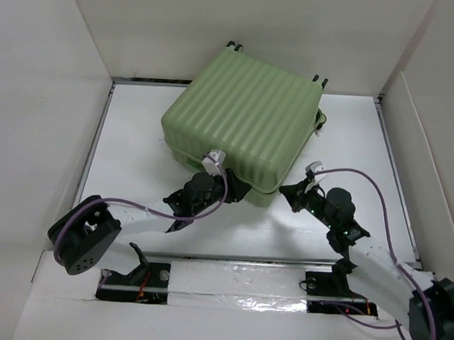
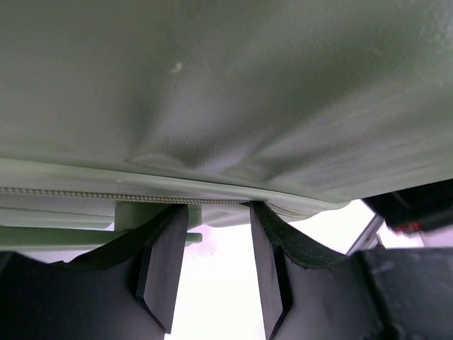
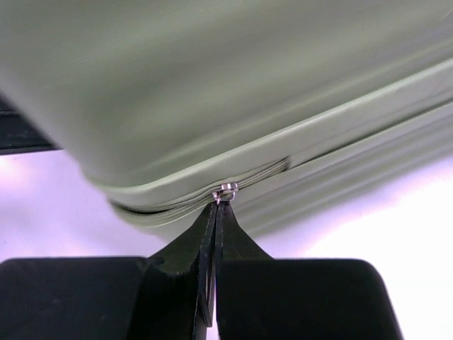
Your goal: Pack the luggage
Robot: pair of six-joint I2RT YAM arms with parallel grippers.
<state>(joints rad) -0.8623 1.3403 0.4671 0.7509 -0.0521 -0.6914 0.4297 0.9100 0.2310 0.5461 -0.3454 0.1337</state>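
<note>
The luggage lies closed, ribbed shell up, at the far middle of the white table, with its wheels toward the back wall. White side panels box the table in on left and right.

My left gripper is parted with nothing between the fingers. Its tips are up against the zip seam on the near edge.

My right gripper is pinched closed on the zipper pull at the near right corner.
</note>
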